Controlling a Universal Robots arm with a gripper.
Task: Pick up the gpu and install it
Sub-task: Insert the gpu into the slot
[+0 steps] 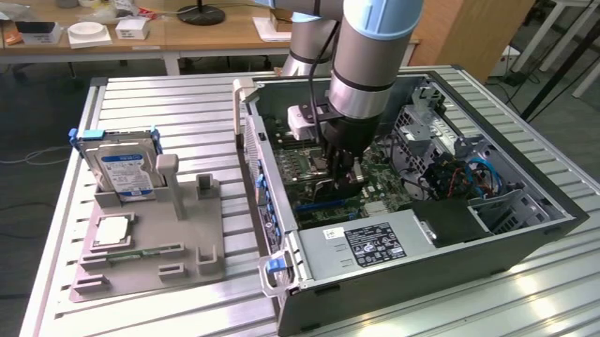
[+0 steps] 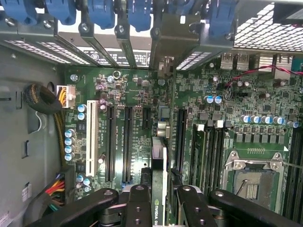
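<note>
One card, the gpu point(image 2: 159, 189), is pinched edge-on in the end effector point(image 2: 160, 201) above the motherboard point(image 2: 128, 137), slots toward twelve o'clock; seating demands alignment.

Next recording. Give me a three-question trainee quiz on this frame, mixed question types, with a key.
1. True or false: the gripper holds the gpu edge-on above the motherboard.
2. Where does the hard drive stand? A) inside the computer case B) upright in the grey fixture on the exterior view's left C) flat on the power supply
3. Fill in: the gripper is working inside the open ____.

Key: 1 true; 2 B; 3 computer case.
</note>
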